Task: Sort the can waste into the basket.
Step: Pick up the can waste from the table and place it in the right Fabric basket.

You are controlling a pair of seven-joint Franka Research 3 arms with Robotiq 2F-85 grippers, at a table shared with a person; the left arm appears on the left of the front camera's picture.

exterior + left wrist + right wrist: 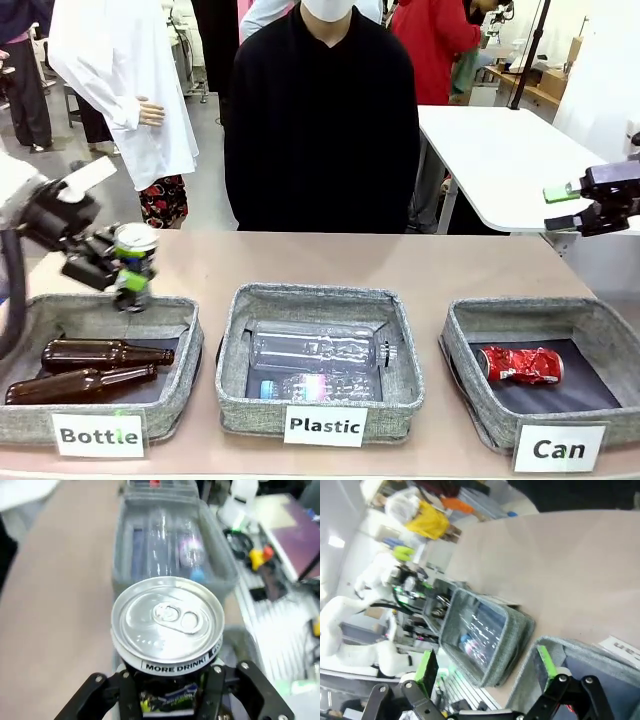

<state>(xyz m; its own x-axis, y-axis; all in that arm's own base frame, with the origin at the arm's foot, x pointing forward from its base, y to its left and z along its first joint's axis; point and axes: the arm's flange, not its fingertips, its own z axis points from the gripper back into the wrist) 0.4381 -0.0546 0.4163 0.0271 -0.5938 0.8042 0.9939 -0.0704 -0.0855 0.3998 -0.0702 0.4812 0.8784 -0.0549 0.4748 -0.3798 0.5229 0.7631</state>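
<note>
My left gripper [128, 268] is shut on a black can [135, 243] with a silver top, held in the air above the far edge of the "Bottle" basket [178, 372]. In the left wrist view the can [167, 621] stands top-up between my fingers [125, 692], with black print on its rim. A dented red can [522, 365] lies inside the grey "Can" basket [470, 318] at the right. My right gripper [562, 208] hovers open and holding nothing at the far right, above the table behind that basket. Its green pads [427, 666] are spread wide in the right wrist view.
The "Bottle" basket holds two brown glass bottles [100, 355]. The middle "Plastic" basket [322, 298] holds clear plastic bottles [315, 348]. A person in black [320, 120] stands at the far side of the table [320, 258]. A white table [500, 150] stands behind at the right.
</note>
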